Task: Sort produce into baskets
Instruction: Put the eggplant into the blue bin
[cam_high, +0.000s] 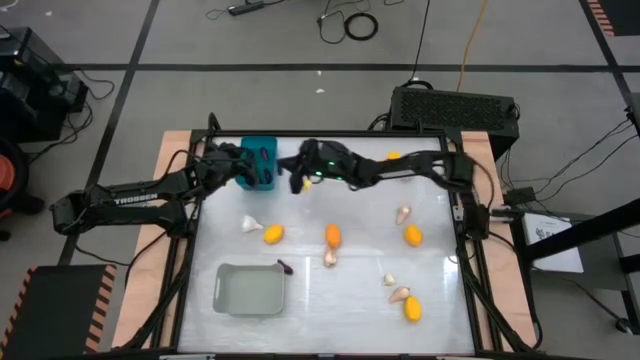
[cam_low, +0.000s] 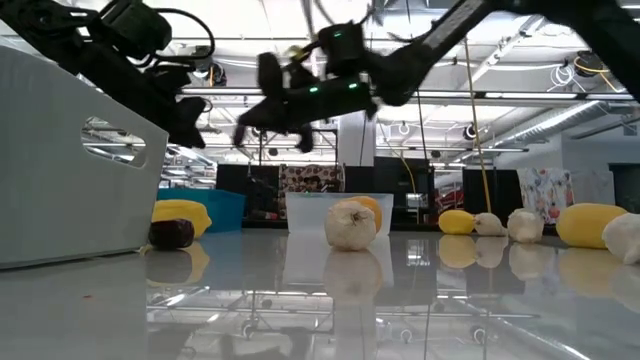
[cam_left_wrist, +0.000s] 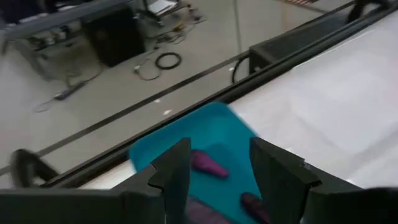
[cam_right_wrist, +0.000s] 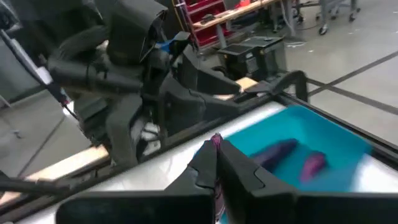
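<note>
The teal basket (cam_high: 264, 158) stands at the table's far edge with purple eggplants (cam_left_wrist: 208, 165) inside. My left gripper (cam_left_wrist: 217, 152) is open above it, its fingers standing over the basket and touching nothing; it also shows in the high view (cam_high: 248, 170). My right gripper (cam_right_wrist: 216, 146) hovers just right of the basket (cam_right_wrist: 323, 140), shut on a thin purple eggplant piece (cam_right_wrist: 216, 138); it also shows in the high view (cam_high: 298, 176). The pale grey basket (cam_high: 250, 290) sits near the front left, with one eggplant (cam_high: 284, 267) lying on the table by its corner. My right gripper pinches a purple eggplant piece between its two fingers; only a narrow purple tip (cam_right_wrist: 216, 138) shows past the fingertips. The fingers hide the rest. The piece is lifted clear of the table, beside the teal basket.
Yellow-orange ovals (cam_high: 272, 234) (cam_high: 333, 236) (cam_high: 413, 236) and garlic bulbs (cam_high: 250, 224) (cam_high: 403, 214) (cam_high: 399, 294) lie scattered over the white table. A clear bin (cam_low: 335, 212) stands at the back. The two arms are close together over the far left.
</note>
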